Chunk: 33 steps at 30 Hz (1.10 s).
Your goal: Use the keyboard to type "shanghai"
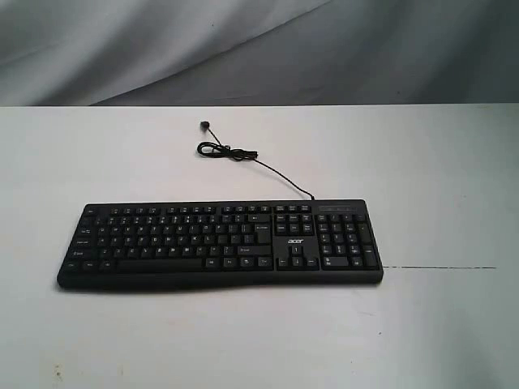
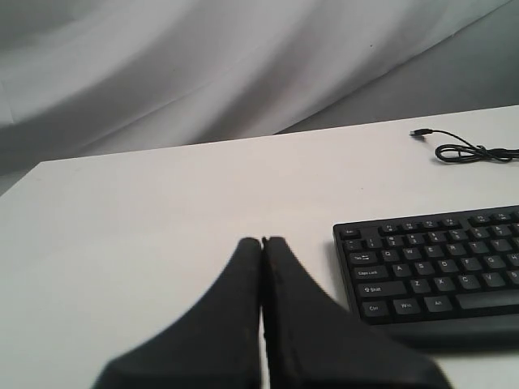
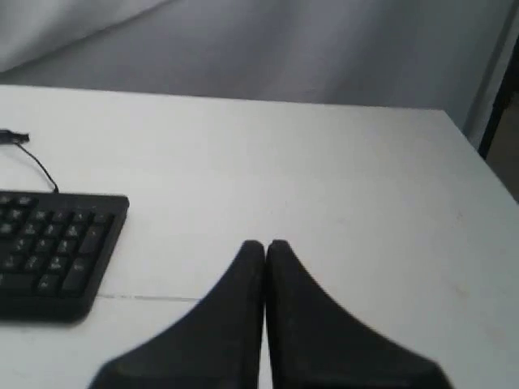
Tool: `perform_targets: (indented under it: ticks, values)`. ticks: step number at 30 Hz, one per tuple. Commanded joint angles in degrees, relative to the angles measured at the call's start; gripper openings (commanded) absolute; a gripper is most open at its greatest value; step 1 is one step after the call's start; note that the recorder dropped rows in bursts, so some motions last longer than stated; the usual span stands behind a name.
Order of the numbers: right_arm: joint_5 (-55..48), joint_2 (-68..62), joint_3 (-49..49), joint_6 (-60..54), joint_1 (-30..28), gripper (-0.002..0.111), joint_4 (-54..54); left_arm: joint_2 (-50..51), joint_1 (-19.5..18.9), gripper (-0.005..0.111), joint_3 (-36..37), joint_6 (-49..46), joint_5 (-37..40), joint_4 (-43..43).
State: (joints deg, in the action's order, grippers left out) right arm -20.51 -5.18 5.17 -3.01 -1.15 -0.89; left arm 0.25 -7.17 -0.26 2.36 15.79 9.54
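A wide black keyboard [image 1: 219, 243] with white legends and an "acer" logo lies flat on the white table, its thin black cable [image 1: 243, 158] coiling away behind it. Neither arm shows in the exterior view. In the left wrist view my left gripper [image 2: 262, 241] is shut with nothing in it, hovering over bare table beside the keyboard's [image 2: 438, 267] Ctrl and Shift end. In the right wrist view my right gripper [image 3: 265, 243] is shut and empty too, over the table off the keyboard's [image 3: 57, 251] number-pad end.
The white table [image 1: 438, 162] stretches around the keyboard, with a thin dark seam line [image 1: 442, 267] at the right. A grey cloth backdrop [image 1: 259, 49] hangs behind. The table's right edge [image 3: 478, 162] and a dark post [image 3: 503, 89] show in the right wrist view.
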Motion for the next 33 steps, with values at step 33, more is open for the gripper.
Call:
perform_targets:
  ticks: [33]
  values:
    - [-24.0,-63.2,52.1,-10.4,23.6,0.000,18.0,-0.2,0.4,0.000,0.3,0.3,-0.6,0.0]
